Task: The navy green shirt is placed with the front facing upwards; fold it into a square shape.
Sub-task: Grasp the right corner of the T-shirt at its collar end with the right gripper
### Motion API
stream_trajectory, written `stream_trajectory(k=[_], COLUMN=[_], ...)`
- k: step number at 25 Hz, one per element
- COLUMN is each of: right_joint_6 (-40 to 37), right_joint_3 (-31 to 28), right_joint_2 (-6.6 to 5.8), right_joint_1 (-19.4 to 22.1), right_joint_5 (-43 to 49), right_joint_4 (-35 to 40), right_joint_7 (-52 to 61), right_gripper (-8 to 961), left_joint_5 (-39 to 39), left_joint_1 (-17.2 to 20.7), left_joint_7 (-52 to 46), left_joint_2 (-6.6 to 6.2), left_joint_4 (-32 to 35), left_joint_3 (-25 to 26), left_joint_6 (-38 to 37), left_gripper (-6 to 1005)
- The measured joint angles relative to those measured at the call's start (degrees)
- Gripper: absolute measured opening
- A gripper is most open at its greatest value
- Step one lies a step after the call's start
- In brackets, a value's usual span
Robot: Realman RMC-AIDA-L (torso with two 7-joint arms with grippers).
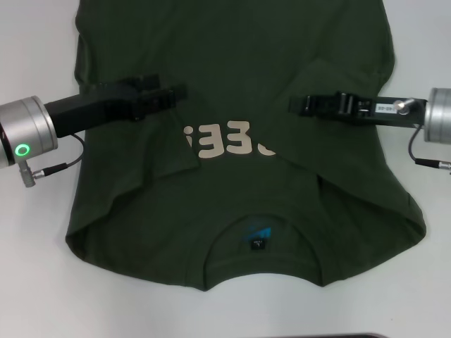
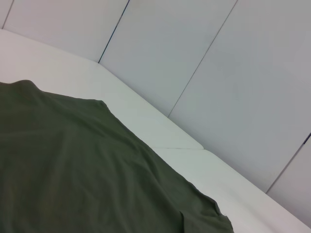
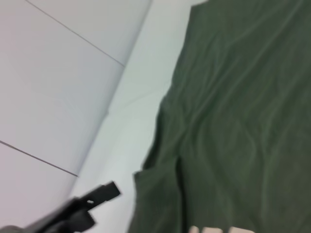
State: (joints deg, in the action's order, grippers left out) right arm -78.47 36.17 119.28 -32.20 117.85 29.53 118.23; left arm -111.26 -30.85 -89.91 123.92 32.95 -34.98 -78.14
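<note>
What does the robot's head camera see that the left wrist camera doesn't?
The head view, but not the left wrist view, shows the pale letters, the neck label, and both tools over the shirt: the left tool and the right tool. The left wrist view, but not the head view, shows the grey wall panels behind the table. Both show the green shirt on the white table.

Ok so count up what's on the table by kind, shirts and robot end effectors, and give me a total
Dark olive-green cotton shirt with pale block letters: 1
Black robot end effectors: 2, left end effector and right end effector, both over the shirt
Total: 3
</note>
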Motion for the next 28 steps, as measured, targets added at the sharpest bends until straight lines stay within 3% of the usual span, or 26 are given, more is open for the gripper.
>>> stream_trajectory(k=[8,14,23,28], right_joint_6=[-10.4,-17.19,-20.15,-20.09], right_joint_3=[-1.97,-3.35,-3.47,-4.2], right_joint_2=[-1.49,-4.62,-10.02,-11.31], right_joint_1=[6.67,10.83,14.89,15.97], right_joint_5=[-9.39,-9.33,-2.46,1.02], right_joint_4=[0.7,0.79,0.86,1.29], right_joint_7=[-6.56,-5.54,1.43,5.14], right_gripper=[493,739,765,760], left_joint_5=[0.0,0.03,0.08,0.12], left_joint_1=[-0.04,0.03,0.1,0.11], left_joint_7=[0.0,0.0,-0.16,-0.31], left_joint_2=[0.0,0.0,0.0,0.0], left_joint_4=[0.01,0.01,0.01,0.01], left_joint_3=[-0.06,-0.14,-0.13,0.0], left_joint_6=[-0.14,-0.59,-0.7,-0.7], left_gripper=[775,774,774,774])
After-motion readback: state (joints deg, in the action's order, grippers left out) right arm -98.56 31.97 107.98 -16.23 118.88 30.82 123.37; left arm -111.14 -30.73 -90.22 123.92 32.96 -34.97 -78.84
